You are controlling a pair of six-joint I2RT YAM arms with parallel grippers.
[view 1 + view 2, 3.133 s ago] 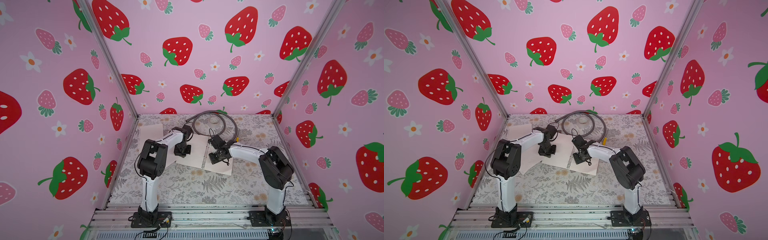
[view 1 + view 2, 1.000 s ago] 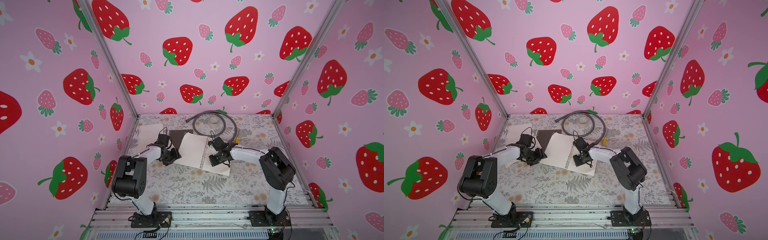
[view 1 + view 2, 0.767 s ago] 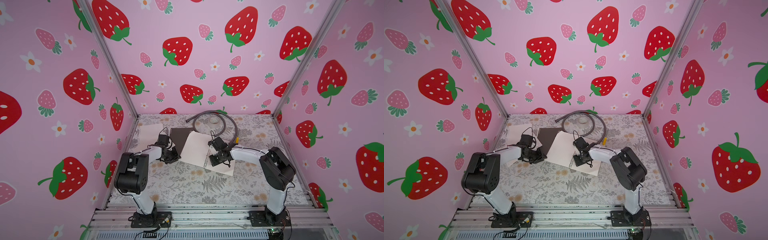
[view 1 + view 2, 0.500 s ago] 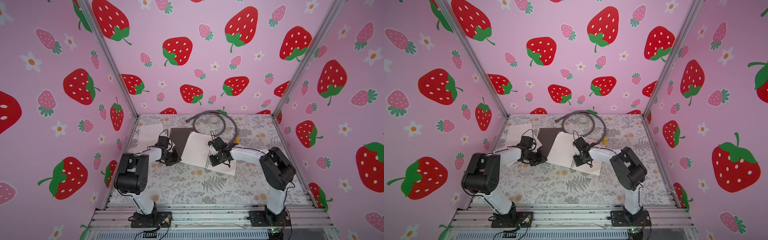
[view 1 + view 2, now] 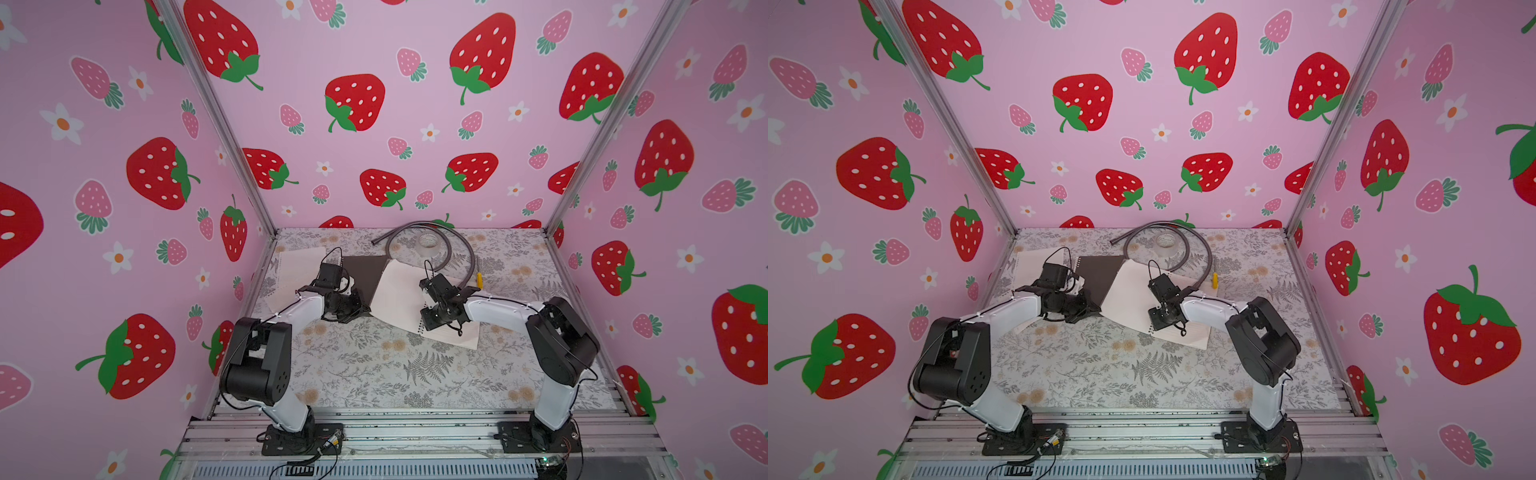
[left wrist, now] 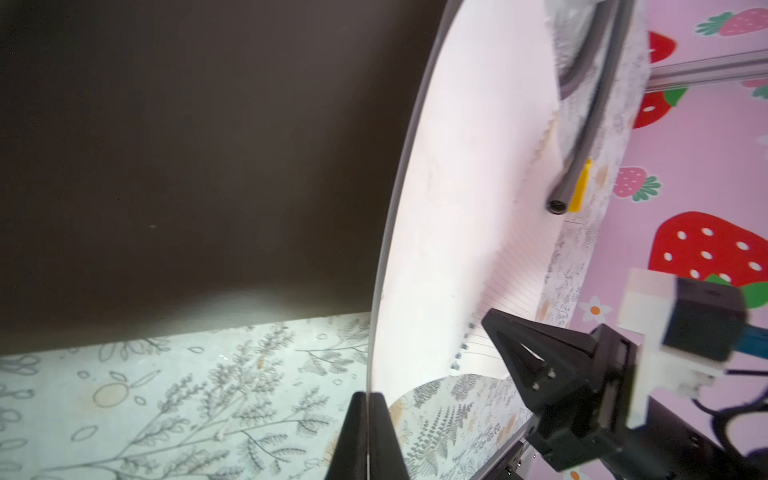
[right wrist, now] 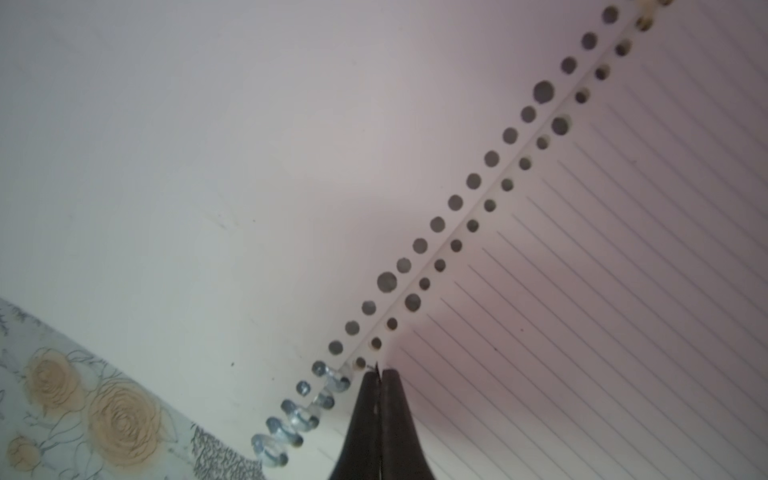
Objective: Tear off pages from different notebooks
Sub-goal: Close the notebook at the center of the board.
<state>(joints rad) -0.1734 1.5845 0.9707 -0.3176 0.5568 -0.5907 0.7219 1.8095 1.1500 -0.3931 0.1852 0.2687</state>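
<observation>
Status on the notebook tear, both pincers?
Left pincer shut on open notebook white sheet edge. Right pincer shut, tip down beside spiral. Grey hose behind notebook, not blocking.

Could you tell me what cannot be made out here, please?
- Left tool tips: in both top views, too small, black against the dark notebook.
- Sheet it pinches: left wrist view shows only a blank face; cover or page, unclear.
- Right tool: right wrist view too close to show whether it grips anything at the spiral.
- Loose page: in both top views, partly under left arm.
</observation>
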